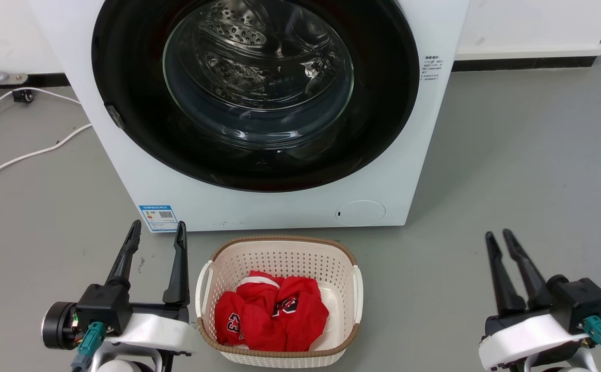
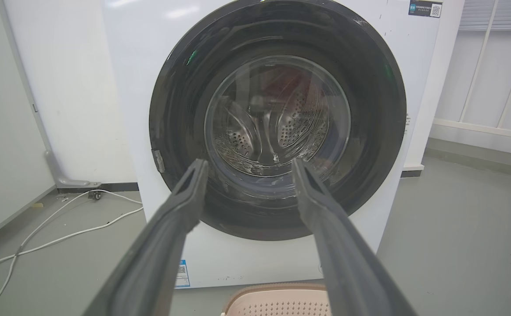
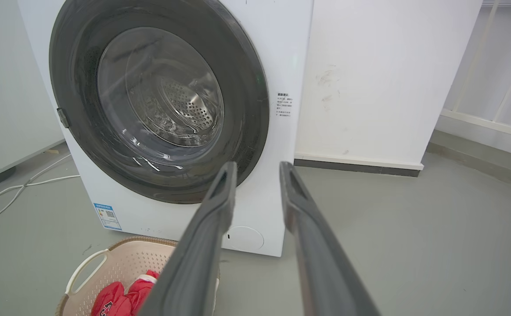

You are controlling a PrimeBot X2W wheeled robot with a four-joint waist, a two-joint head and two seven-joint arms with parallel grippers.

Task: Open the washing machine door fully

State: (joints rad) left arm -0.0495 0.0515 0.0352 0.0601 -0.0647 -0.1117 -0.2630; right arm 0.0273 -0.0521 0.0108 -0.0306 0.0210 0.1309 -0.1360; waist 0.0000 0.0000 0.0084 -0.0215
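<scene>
Grey floor runs back to a white wall in the head view. The washing machine stands straight ahead, and the washing machine door lies shut, flush against its front. A cream laundry basket holding red clothes sits just before the machine, between the two arms. The left hand is released, its fingers spread wide on nothing. The right hand is also empty, with only a narrow gap between its fingers. Both are well short of the door.

From the left wrist view, the spread fingers frame the lower glass. A small grey tab shows on the black rim at that view's left edge.

From the right wrist view, the fingers point towards the machine's lower corner, near the round flap.

The door looks rigid and fairly heavy, and its glossy face is probably too slick to pinch. The glass bowl is no place to push hard. The tab side is likely the opening edge, so it is the best place to hook a finger. The latch may resist at first, and after that the door should swing freely on its hinge.
</scene>
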